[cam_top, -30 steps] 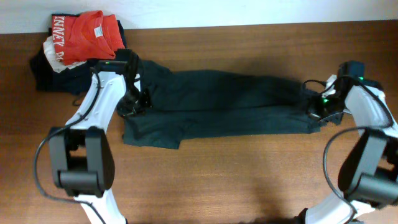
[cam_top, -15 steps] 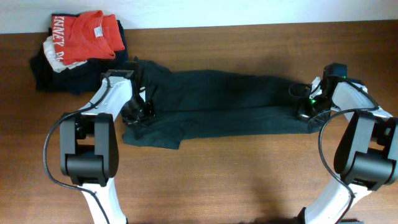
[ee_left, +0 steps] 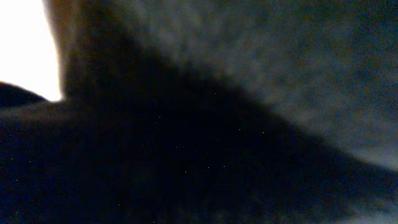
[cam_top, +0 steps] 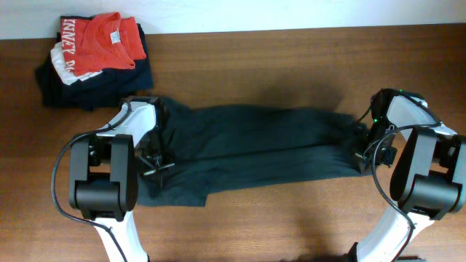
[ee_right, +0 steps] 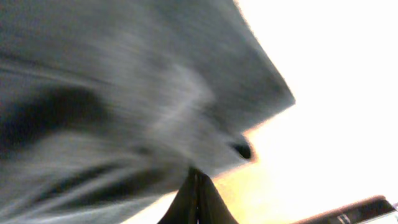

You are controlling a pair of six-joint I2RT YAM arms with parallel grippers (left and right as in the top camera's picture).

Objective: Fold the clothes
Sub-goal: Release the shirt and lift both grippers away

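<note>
shirt lies as one long dark band across the table, long axis left-right and tilted a little: the left end sits nearer the robot than the right end. No lettering shows, so the print is face down or folded in.

left gripper is on the left end, right gripper on the far right end. One arm per end, shirt stretched between them. Neither arm is nearer the middle.

right: fingers are pressed together with the cloth edge right at the tips. Reads as a pinch on the hem corner.
left: wrist view is only dark blurred cloth, fingers not visible. Jaws are closed, but I can't tell whether cloth is caught between them.

The next move turns on that axis. The band is long sideways and short front to back, so my guess is a fold end to end: one end carried along the axis onto the other.

Risk: if the left has no real hold, its end stays flat and the fold skews.

red shirt and the dark stack sit at the back left corner, apart from the shirt.
</note>
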